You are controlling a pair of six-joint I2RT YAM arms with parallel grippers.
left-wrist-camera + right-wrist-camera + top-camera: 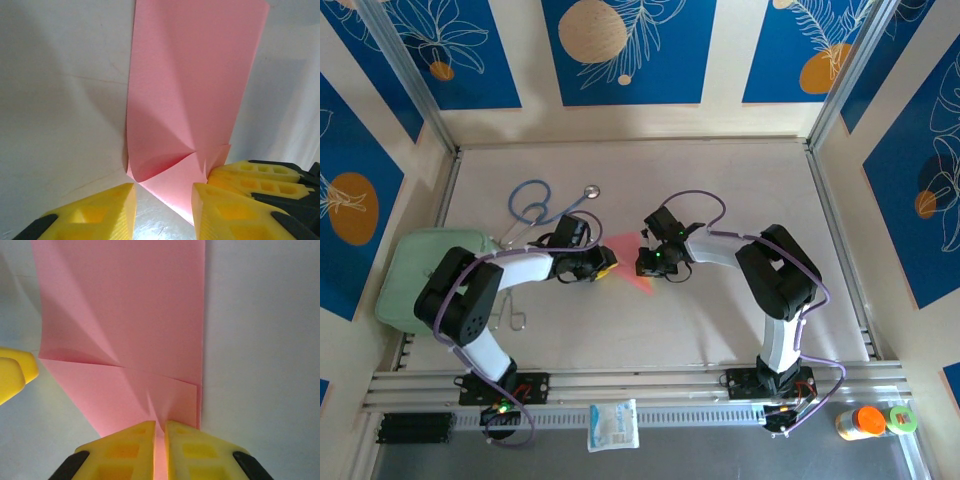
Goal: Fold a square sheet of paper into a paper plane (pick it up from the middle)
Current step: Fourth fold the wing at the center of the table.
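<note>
Top external view is showing both arms rising from their bases at the near edge, elbows bending outward and forearms angling inward. The two wrists are facing each other low over the middle of the table [740, 190]. Between them the square sheet of paper [623, 247] is lying on the surface, partly folded, with pink poking out on either side of the claws.

Right wrist view is showing the right gripper [159, 437] clenching a creased edge of the sheet, its yellow fingers sitting almost together with only a sliver of pink between them. Left wrist view is showing the left gripper [162, 195] with its fingers standing apart, straddling the pointed end of a fold. The paper is running right up to one of them, yet nothing is being squeezed there, so I am reading this claw as released.

The sheet is looking very light, thin and floppy, with its folded flaps lifting slightly off the layer beneath. It will probably be sliding or buckling if pushed from one side, and a hard tug is risking a tear. Pinching right on a crease, where doubled layers are stiffening it, is looking like the safest hold.

Farther back, the blue stethoscope [542, 212] is lying behind the left forearm, apart from the paper.
</note>
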